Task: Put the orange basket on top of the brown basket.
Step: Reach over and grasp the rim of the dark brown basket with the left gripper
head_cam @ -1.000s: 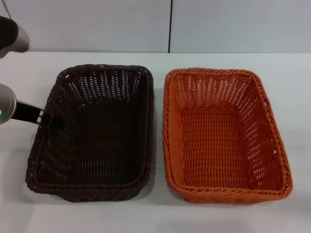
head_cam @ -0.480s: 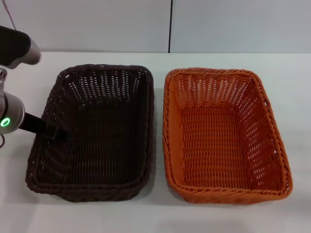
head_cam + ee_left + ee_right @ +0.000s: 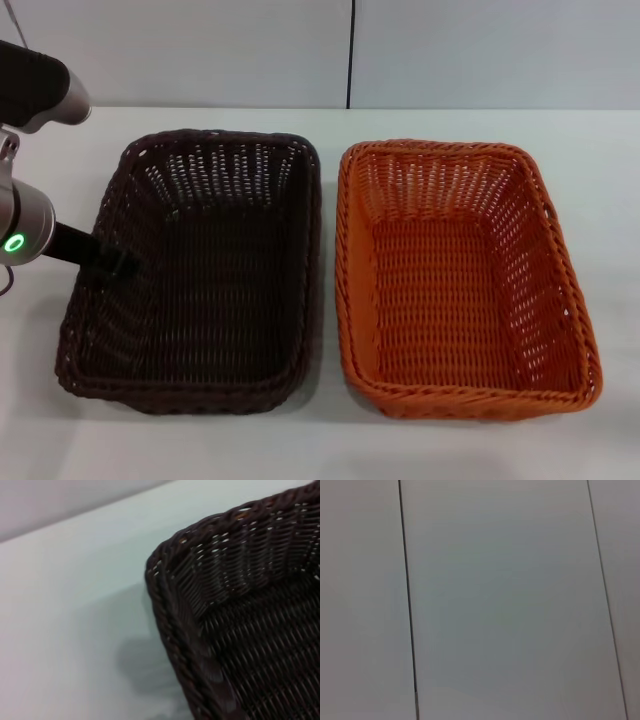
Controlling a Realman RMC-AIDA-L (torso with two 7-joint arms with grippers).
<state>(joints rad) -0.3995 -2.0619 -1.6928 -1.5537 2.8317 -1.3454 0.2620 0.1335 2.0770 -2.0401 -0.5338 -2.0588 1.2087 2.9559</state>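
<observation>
The brown basket (image 3: 200,290) lies on the left of the white table, and the orange basket (image 3: 455,290) lies beside it on the right, a narrow gap between them. Both are empty. My left gripper (image 3: 118,263) reaches in from the left edge and is closing on the brown basket's left wall, its dark fingers over the rim. One corner of the brown basket (image 3: 235,605) fills the left wrist view, where no fingers show. My right gripper is out of view; the right wrist view holds only grey wall panels.
The white table (image 3: 330,450) runs under both baskets, with bare strips at the front, far left and far right. A grey panelled wall (image 3: 350,50) stands behind it. My left arm's upper link (image 3: 40,90) hangs at the far left.
My left arm has pushed further in and its gripper has moved slightly down on the brown basket's left wall. The brown basket has shifted a little, its far rim higher. The orange basket has stayed put.
</observation>
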